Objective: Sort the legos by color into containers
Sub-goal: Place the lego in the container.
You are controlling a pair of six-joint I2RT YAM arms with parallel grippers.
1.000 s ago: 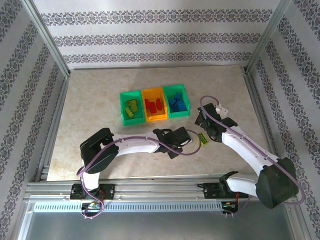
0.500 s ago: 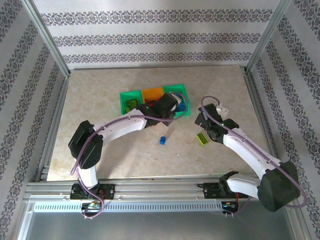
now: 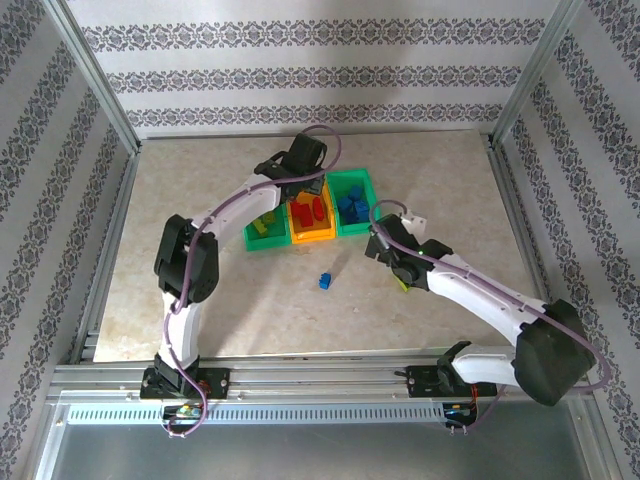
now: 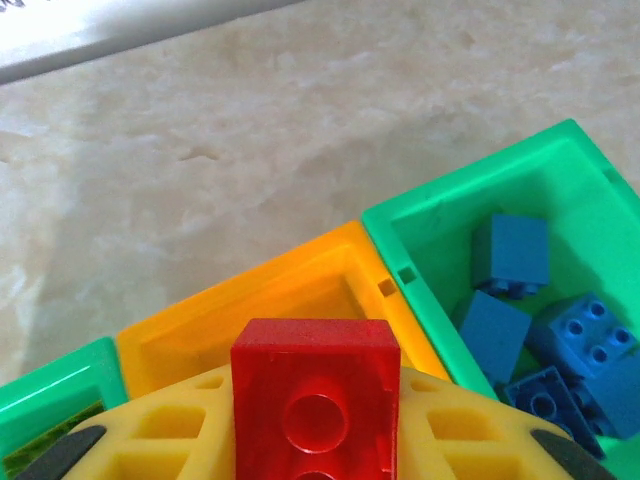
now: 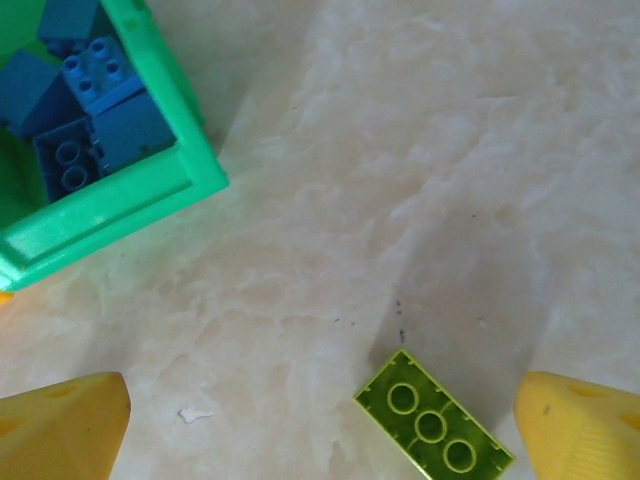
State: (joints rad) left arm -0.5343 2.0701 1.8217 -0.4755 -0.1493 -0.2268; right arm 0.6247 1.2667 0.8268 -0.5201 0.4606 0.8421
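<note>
The left gripper (image 3: 303, 180) has swung up over the orange bin (image 4: 250, 310), clamped on a red brick (image 4: 315, 385), ready to drop it. The right gripper (image 5: 320, 420), fingers apart, now brackets a yellow-green brick (image 5: 432, 426). A blue brick (image 3: 325, 281) lies at the bin's six o'clock.

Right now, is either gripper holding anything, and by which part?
Left gripper pinches the small red studded plastic brick by its side faces, far end protruding. Right gripper: open, empty.

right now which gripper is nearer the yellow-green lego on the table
Right. The right gripper hangs open over the yellow-green lego; the left gripper is away over the orange bin, holding a red lego.
</note>
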